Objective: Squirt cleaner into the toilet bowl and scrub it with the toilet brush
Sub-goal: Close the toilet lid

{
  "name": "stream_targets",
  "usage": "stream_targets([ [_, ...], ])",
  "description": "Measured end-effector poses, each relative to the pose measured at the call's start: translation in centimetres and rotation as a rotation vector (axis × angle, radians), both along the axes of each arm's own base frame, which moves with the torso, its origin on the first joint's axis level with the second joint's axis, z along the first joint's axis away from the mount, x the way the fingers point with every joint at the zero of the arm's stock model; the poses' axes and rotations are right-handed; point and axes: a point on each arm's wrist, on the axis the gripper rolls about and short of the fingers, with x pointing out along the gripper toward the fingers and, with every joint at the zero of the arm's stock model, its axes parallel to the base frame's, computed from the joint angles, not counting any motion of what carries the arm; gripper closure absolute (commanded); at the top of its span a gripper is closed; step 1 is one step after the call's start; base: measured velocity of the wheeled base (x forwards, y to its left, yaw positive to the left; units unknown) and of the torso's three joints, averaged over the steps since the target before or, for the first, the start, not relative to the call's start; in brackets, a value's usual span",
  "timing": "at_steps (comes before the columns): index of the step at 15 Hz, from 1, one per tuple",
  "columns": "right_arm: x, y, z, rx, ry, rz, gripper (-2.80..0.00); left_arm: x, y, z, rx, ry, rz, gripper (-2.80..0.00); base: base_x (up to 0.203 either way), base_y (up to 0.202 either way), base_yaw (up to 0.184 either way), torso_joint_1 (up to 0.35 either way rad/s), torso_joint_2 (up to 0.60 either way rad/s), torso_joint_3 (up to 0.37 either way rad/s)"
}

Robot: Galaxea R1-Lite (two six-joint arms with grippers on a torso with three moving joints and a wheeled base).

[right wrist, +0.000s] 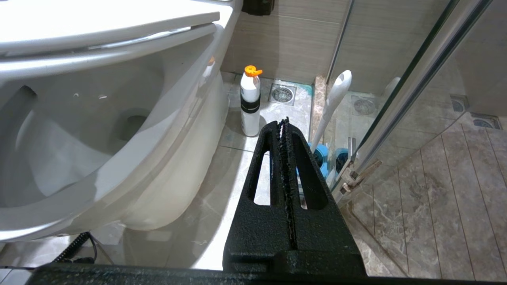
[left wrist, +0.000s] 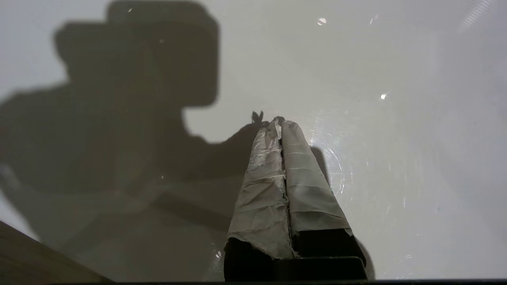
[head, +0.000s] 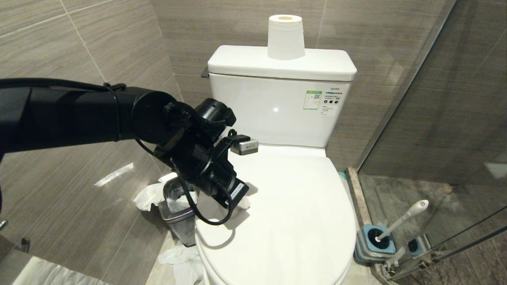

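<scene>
Though in holder, toilet brush (head: 400,221) handle-up, tilted

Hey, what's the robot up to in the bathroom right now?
It looks to have finished cleaning and is closing the lid. The toilet lid is partly down, and the left gripper, shut and empty, is at the lid's surface near its left edge. The toilet brush stands in its holder on the floor to the right. The right gripper hangs low, shut.

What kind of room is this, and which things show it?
Most likely a tiled bathroom, perhaps in a hotel: a white toilet with its lid not yet fully shut, a toilet brush in its holder on the floor, and a glass shower partition.
</scene>
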Motion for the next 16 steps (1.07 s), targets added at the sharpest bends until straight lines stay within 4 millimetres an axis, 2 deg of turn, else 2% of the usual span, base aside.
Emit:
stream_targets([
  [16, 0.0, 0.0, 0.0, 0.0, 0.0, 0.0, 0.0, 2.4, -2.1, -6.4, 0.128, 0.131, 0.063, 0.0, 0.0, 0.0, 0.0, 0.0, 0.0, 0.0],
])
